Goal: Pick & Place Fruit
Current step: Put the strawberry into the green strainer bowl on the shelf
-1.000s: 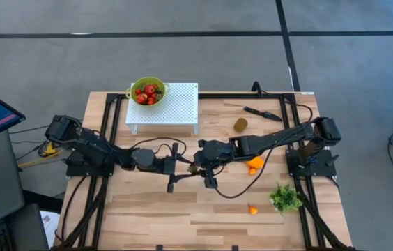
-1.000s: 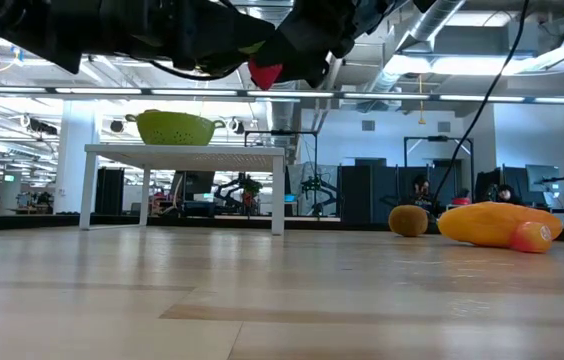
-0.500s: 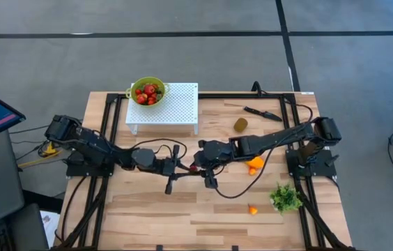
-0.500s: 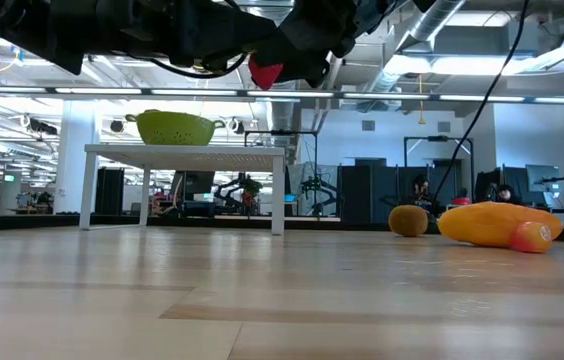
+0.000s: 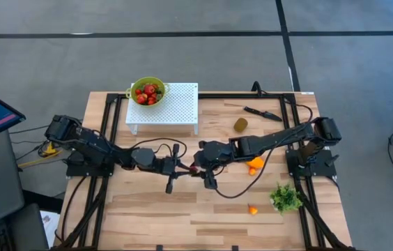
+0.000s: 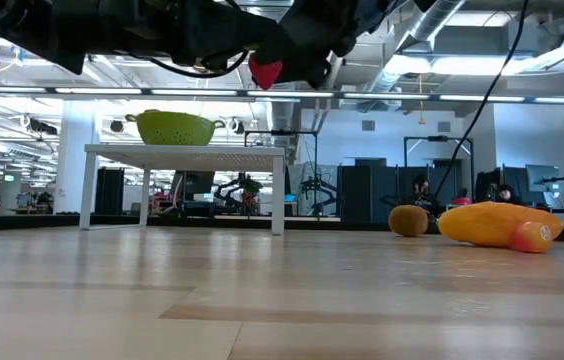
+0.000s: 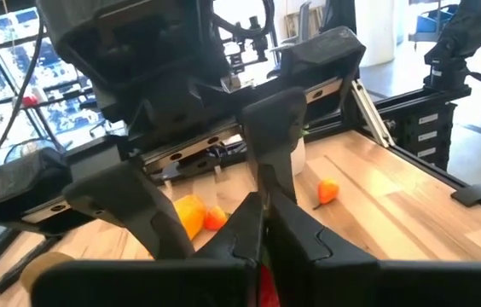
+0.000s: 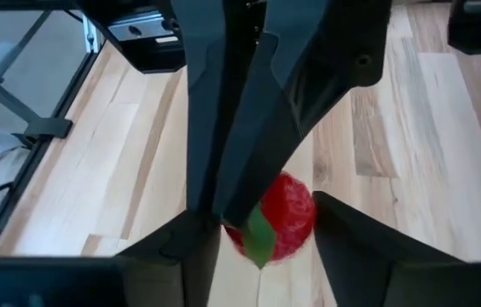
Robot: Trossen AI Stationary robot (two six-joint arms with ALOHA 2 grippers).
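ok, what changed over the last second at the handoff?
The left pincer closed onto the red strawberry held mid-air between both arms. The right pincer has started to spread, though its fingers still flank the berry. Neither arm visibly shifted. The green colander, kiwi, orange fruit and leafy bunch stayed put.

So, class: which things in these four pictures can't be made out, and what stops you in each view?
- Strawberry, high view: almost hidden between the left hand and right hand.
- Bowl contents, low view: hidden by its wall.
- Knife, high view: too small to tell blade from handle.
- Strawberry, left wrist view: only a red sliver shows past the fingers.
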